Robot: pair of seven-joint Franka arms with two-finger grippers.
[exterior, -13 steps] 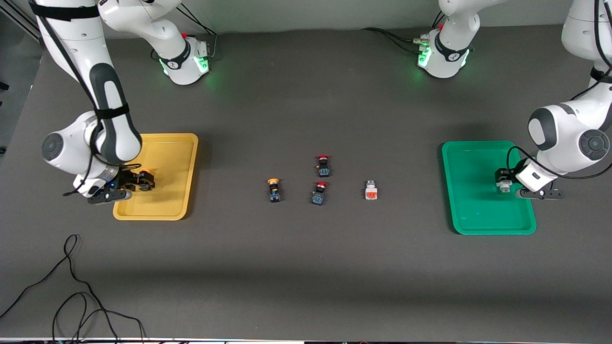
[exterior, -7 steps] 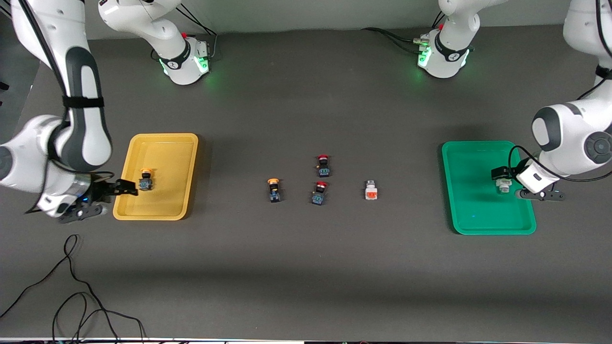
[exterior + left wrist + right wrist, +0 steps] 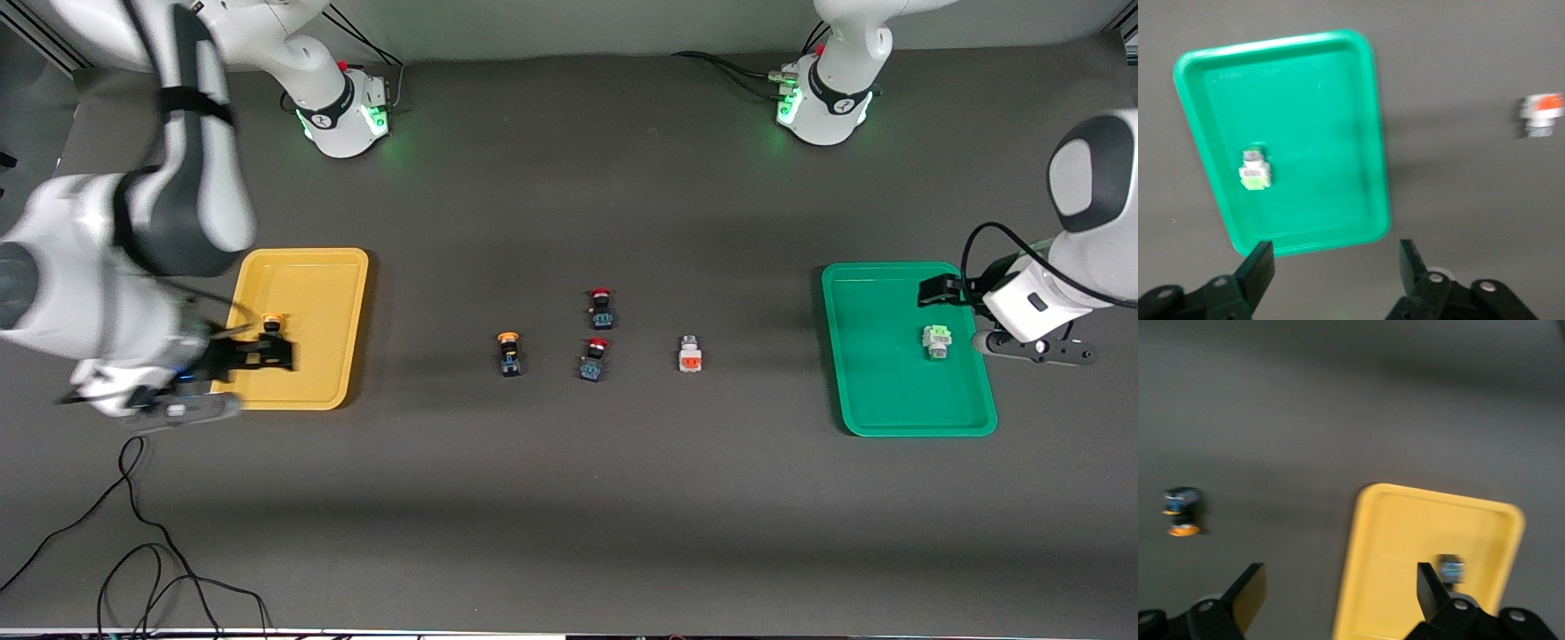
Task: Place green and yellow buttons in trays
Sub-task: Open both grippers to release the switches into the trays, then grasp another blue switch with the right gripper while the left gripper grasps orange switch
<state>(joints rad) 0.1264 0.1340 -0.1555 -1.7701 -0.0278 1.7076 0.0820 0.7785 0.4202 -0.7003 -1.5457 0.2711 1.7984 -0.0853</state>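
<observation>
Hiding yellow button (image 3: 272, 322): blurred right tool (image 3: 258, 354).

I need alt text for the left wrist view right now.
A green-faced white button lies in the green tray on the dark table. The left hand is open and empty over the table beside the tray; a white, orange-faced button sits farther off.

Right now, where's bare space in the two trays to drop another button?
The yellow tray is bare on its half toward the bases; its yellow button and the open right end effector crowd the other half. The green tray is bare except for the green button; the open left end effector is over its rim.
</observation>
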